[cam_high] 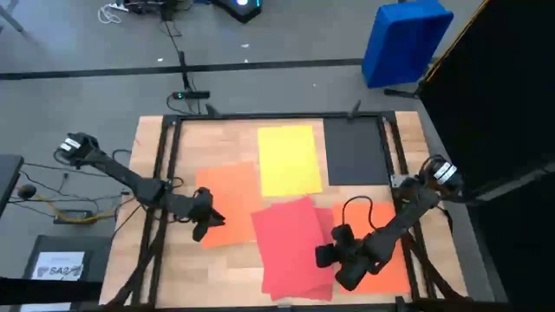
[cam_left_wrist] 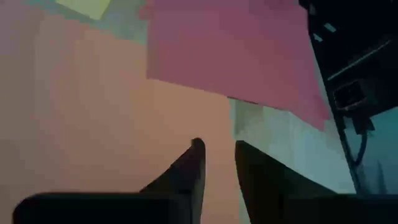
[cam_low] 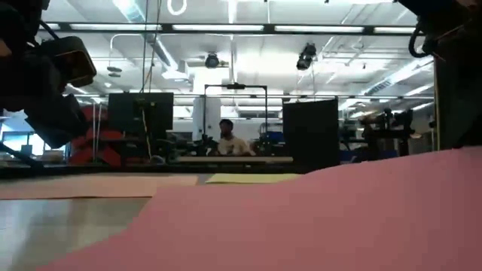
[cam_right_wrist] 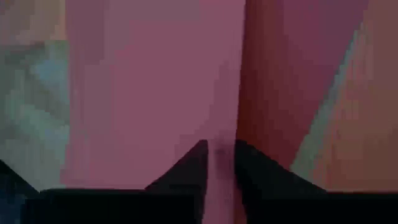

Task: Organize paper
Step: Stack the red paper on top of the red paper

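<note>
high view, right end effector point(cam_high: 328, 256) slightly parted at red paper point(cam_high: 290, 243), left end effector point(cam_high: 201, 227) slightly parted

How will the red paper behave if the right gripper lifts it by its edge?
Probably floppy: the red paper is a thin sheet, already rising in the low view. Likely light, and may slide over the other red sheet under it. The right gripper sits at its edge.

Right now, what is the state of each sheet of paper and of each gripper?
yellow sheet: flat, alone at the table's far middle.
black sheet: flat, beside the yellow sheet.
left orange sheet: flat, under the left gripper.
red sheets: overlapping, edges not aligned.
right orange sheet: partly hidden by the right arm.
left gripper: slightly open, holds nothing.
right gripper: fingers narrowly apart at the red sheets' edge.
</note>
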